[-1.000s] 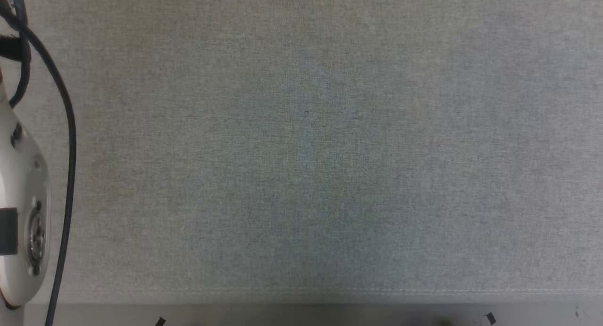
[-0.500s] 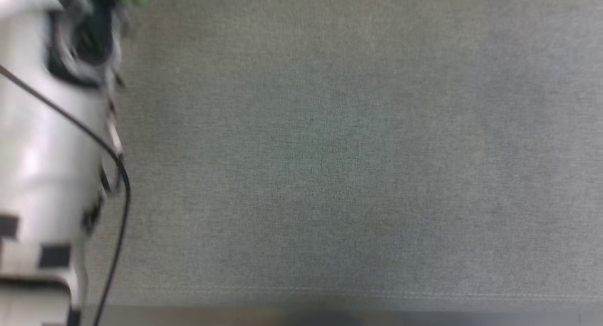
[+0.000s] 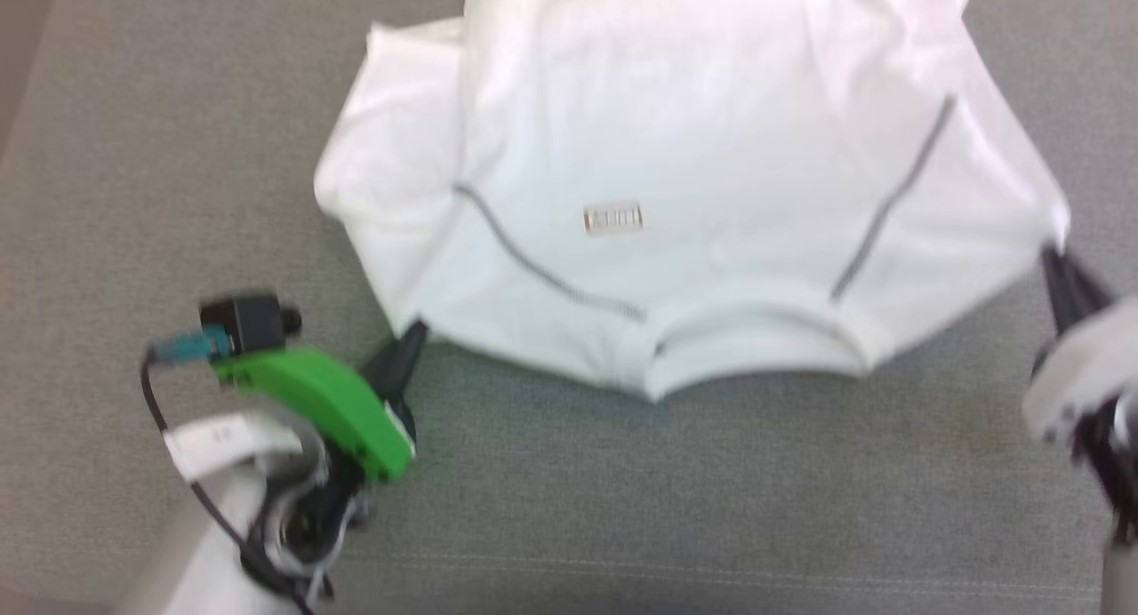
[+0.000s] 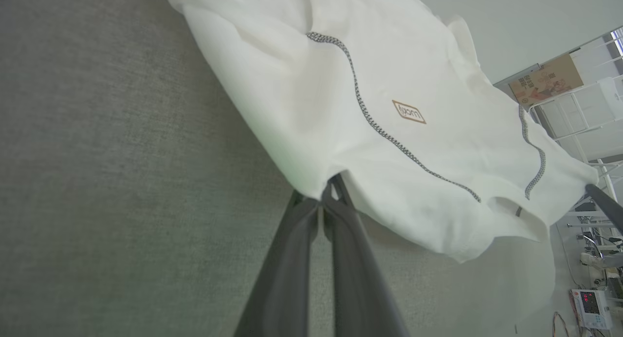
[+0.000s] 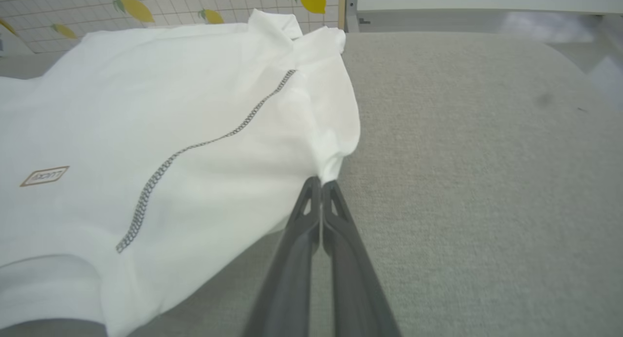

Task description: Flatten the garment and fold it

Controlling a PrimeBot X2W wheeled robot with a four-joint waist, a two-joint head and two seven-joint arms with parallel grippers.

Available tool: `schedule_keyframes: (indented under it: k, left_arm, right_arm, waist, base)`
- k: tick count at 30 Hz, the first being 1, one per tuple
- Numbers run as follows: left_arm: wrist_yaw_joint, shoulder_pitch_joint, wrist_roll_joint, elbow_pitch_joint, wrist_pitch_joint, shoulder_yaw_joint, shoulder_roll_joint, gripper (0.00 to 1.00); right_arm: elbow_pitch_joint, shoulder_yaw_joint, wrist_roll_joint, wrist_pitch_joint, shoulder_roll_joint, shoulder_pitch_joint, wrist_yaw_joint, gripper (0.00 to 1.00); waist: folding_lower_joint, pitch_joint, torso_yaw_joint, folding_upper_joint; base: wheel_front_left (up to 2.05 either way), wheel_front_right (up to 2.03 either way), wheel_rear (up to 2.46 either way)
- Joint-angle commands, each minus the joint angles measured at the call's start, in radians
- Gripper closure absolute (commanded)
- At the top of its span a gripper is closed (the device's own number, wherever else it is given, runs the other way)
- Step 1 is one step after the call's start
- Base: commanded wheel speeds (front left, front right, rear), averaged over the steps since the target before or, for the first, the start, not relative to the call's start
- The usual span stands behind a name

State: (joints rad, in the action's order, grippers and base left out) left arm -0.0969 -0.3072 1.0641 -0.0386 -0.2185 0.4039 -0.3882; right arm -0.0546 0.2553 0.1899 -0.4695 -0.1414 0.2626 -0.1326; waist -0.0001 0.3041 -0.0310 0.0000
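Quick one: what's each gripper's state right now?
Left gripper: shut on an edge of the T-shirt.
Right gripper: shut on the T-shirt's opposite edge.

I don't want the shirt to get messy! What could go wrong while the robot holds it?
The left gripper and right gripper each pinch only a tiny bit of the T-shirt, so it might slip free. The sleeve near the left gripper looks bunched, so a crease could get folded in.
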Motion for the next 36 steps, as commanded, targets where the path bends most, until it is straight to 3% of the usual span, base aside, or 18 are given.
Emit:
schedule_keyframes:
  k: [1, 8, 18, 31, 32, 33, 35, 36]
  left_arm:
    - [-0.011, 0.047, 0.004, 0.014, 0.004, 0.004, -0.012, 1.0]
    - [-0.041, 0.218, 0.042, 0.039, 0.031, -0.003, -0.01, 1.0]
    - [-0.063, 0.322, 0.03, 0.022, 0.041, 0.031, -0.01, 1.0]
    - [-0.04, 0.282, -0.004, -0.071, 0.083, 0.074, 0.049, 1.0]
    - [-0.04, 0.28, -0.005, -0.075, 0.088, 0.073, 0.052, 0.56]
    - [-0.041, 0.278, -0.005, -0.077, 0.096, 0.069, 0.056, 0.0]
    - [-0.044, 0.281, -0.003, -0.07, 0.109, 0.06, 0.06, 0.0]
    - [-0.046, 0.284, -0.003, -0.065, 0.117, 0.054, 0.058, 0.0]
  right_arm:
    - [-0.042, 0.024, -0.009, -0.019, 0.03, -0.057, 0.002, 1.0]
    - [-0.115, 0.099, -0.031, -0.055, 0.089, -0.256, 0.002, 1.0]
    - [0.059, 0.106, 0.038, -0.037, 0.091, -0.363, 0.002, 1.0]
    - [0.298, 0.087, 0.027, 0.024, 0.091, -0.284, 0.002, 1.0]
    - [0.307, 0.086, 0.031, 0.024, 0.091, -0.282, 0.002, 1.0]
    - [0.31, 0.084, 0.036, 0.028, 0.091, -0.281, 0.002, 1.0]
    - [0.299, 0.083, 0.04, 0.044, 0.091, -0.285, 0.002, 0.0]
    - [0.288, 0.086, 0.041, 0.053, 0.091, -0.288, 0.002, 0.0]
  waist:
    - [0.0001, -0.052, 0.008, 0.0]
    - [0.0001, -0.099, 0.0, 0.0]
    - [0.0001, -0.136, -0.001, 0.0]
    - [0.0001, -0.131, 0.006, 0.0]
    - [0.0001, -0.132, 0.007, 0.0]
    - [0.0001, -0.134, 0.008, 0.0]
    - [0.0001, -0.141, 0.009, 0.0]
    - [0.0001, -0.144, 0.008, 0.0]
  base:
    - [0.0, 0.0, 0.0]
    - [0.0, 0.0, 0.0]
    - [0.0, 0.0, 0.0]
    - [0.0, 0.0, 0.0]
    - [0.0, 0.0, 0.0]
    - [0.0, 0.0, 0.0]
    - [0.0, 0.0, 0.0]
    - [0.0, 0.0, 0.0]
